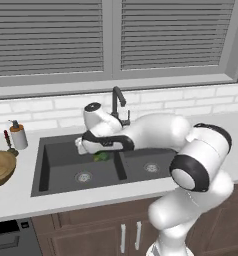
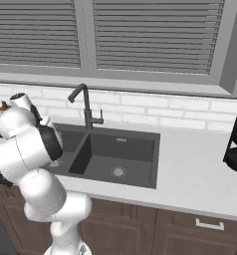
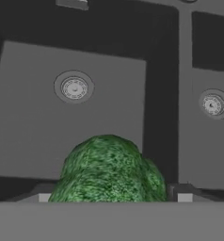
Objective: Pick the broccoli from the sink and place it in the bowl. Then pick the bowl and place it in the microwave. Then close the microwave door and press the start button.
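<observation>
Down in the left basin of the sink [image 1: 56,170], at the broccoli beside the divider between the two basins. Gripper [image 3: 111,197] spread wide, one fingertip [image 3: 44,197] on each side of the green floret in the hand view; contact with it not discernible. Broccoli low in the hand view, close to the camera, with the left basin's round drain [image 3: 74,88] beyond it and the second drain [image 3: 213,105] across the divider. Dark faucet [image 1: 118,105] upright behind the sink, against the white brick wall. Wooden bowl [image 1: 0,168] on the bench [image 1: 21,197] left of the sink, well apart from the broccoli. Soap dispenser [image 1: 18,135] standing just behind the bowl, near the sink's back left corner.
</observation>
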You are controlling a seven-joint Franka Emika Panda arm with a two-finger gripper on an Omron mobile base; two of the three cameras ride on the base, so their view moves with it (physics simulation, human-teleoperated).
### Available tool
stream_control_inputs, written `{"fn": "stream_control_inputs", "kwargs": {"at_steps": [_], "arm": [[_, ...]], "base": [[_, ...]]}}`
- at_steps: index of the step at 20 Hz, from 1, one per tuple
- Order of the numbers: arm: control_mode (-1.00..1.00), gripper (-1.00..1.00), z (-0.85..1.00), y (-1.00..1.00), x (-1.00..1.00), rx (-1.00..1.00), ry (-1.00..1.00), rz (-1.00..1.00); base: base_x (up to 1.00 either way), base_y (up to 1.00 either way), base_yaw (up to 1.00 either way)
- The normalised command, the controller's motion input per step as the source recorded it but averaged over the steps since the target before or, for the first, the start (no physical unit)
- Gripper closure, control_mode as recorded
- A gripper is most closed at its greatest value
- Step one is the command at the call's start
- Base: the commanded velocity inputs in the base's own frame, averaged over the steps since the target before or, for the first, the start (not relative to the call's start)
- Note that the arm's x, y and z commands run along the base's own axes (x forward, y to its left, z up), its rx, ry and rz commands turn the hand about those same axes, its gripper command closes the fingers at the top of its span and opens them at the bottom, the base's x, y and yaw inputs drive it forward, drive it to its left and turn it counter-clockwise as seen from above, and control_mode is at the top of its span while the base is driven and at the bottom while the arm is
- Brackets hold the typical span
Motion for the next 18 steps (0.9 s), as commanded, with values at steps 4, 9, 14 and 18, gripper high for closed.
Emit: {"fn": "stream_control_inputs", "kwargs": {"at_steps": [4,9,14,18], "arm": [[-1.0,1.0,0.77,-1.0,-0.63,0.06,0.06,0.0],[-1.0,1.0,0.49,-1.0,-0.47,0.07,0.03,0.0],[-1.0,1.0,0.28,-0.95,-0.61,0.12,-0.01,0.0],[-1.0,1.0,0.2,-0.49,-0.15,0.13,0.0,0.0]], "base": [[0.0,0.0,0.0],[0.0,0.0,0.0],[0.0,0.0,0.0],[0.0,0.0,0.0]]}}
